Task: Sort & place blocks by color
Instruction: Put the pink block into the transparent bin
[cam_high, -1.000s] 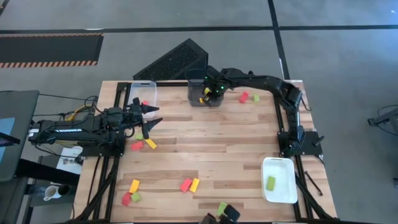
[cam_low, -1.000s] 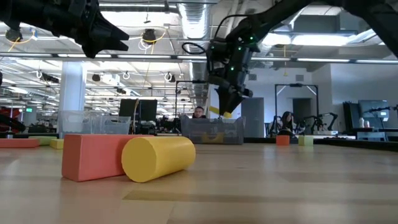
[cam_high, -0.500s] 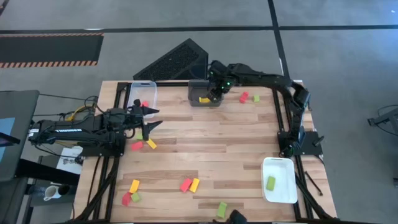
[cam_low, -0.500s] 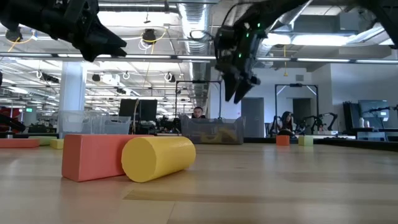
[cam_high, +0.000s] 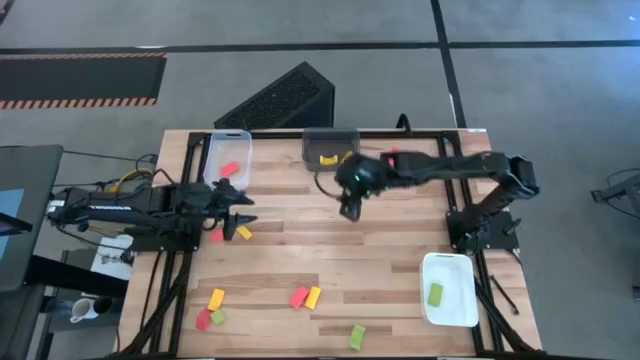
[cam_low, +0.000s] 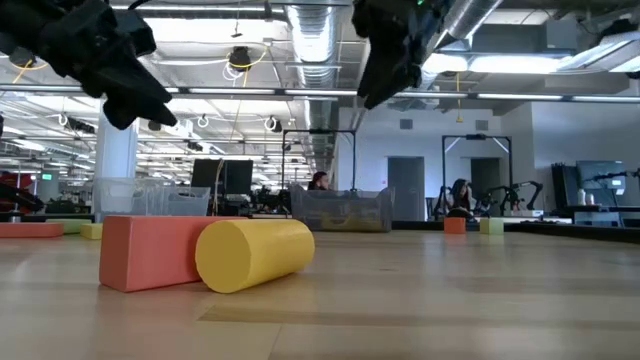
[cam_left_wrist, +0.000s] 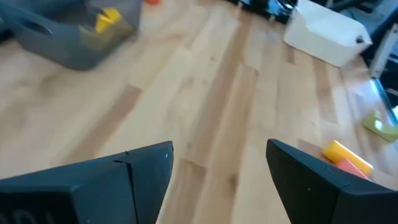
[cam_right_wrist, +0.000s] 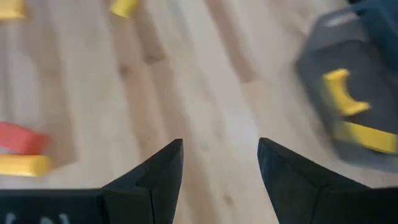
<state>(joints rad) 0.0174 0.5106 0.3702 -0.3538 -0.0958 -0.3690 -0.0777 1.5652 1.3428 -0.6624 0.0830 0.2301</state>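
My right gripper (cam_high: 349, 212) hangs open and empty over the middle of the table, on the near side of the dark grey tray (cam_high: 330, 157), which holds yellow blocks (cam_right_wrist: 342, 91). My left gripper (cam_high: 243, 203) is open above a red block (cam_high: 218, 235) and a yellow block (cam_high: 243, 232) that lie flat on the wood. The clear tray (cam_high: 228, 148) holds a red block (cam_high: 228, 168). In the white tray (cam_high: 448, 270) lies a green block (cam_high: 435, 293). More red, yellow and green blocks lie along the near edge (cam_high: 305, 297).
A black keyboard-like slab (cam_high: 280, 98) lies beyond the far edge. Loose blocks sit near the near-left corner (cam_high: 210, 310) and a green one (cam_high: 357, 335) at the near edge. Bare wood lies between the trays and the near blocks.
My right gripper held a yellow block over the dark grey tray, let it go into the tray, then swung away toward the near edge and the table's middle, rising in the low view. My left gripper has sunk a little toward the red and yellow blocks.
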